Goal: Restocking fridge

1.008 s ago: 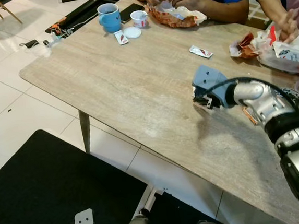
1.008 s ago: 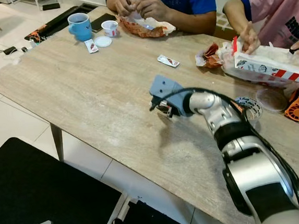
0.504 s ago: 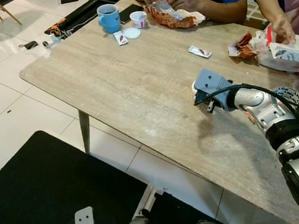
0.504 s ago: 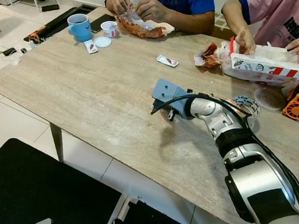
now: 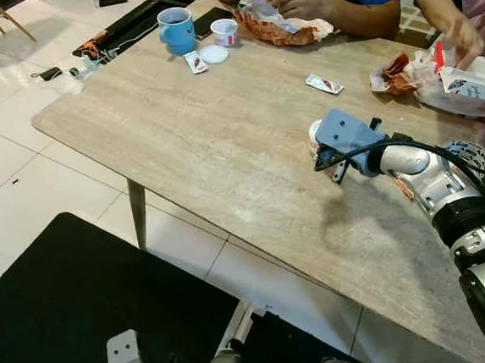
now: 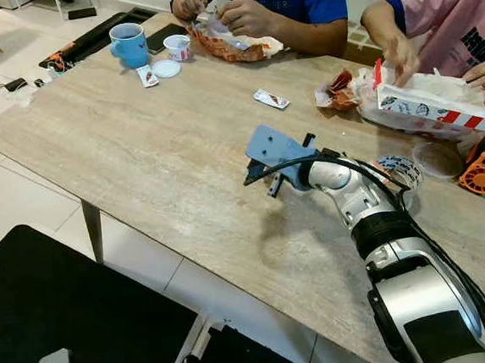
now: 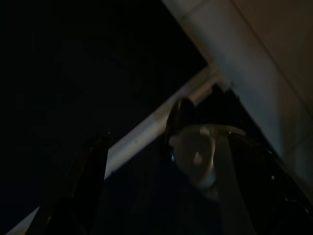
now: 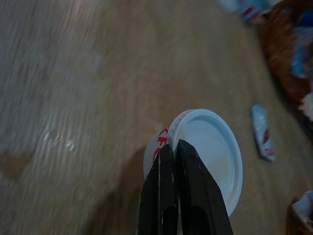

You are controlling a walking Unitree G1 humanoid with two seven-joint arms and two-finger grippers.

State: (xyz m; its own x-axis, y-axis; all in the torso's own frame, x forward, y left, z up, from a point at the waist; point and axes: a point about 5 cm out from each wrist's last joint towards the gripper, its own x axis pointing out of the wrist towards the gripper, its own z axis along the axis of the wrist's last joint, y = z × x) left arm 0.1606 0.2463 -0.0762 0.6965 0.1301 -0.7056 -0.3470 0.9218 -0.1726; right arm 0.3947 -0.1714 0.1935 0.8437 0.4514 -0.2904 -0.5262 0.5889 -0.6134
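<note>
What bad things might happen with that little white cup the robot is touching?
The right tool, fingers pressed together, sits at the rim of the open white cup on the table. With a grip only on its rim, a push might tip or slide the cup. The sauce packet lying beyond could get shoved toward the person's hand at the food box.
</note>
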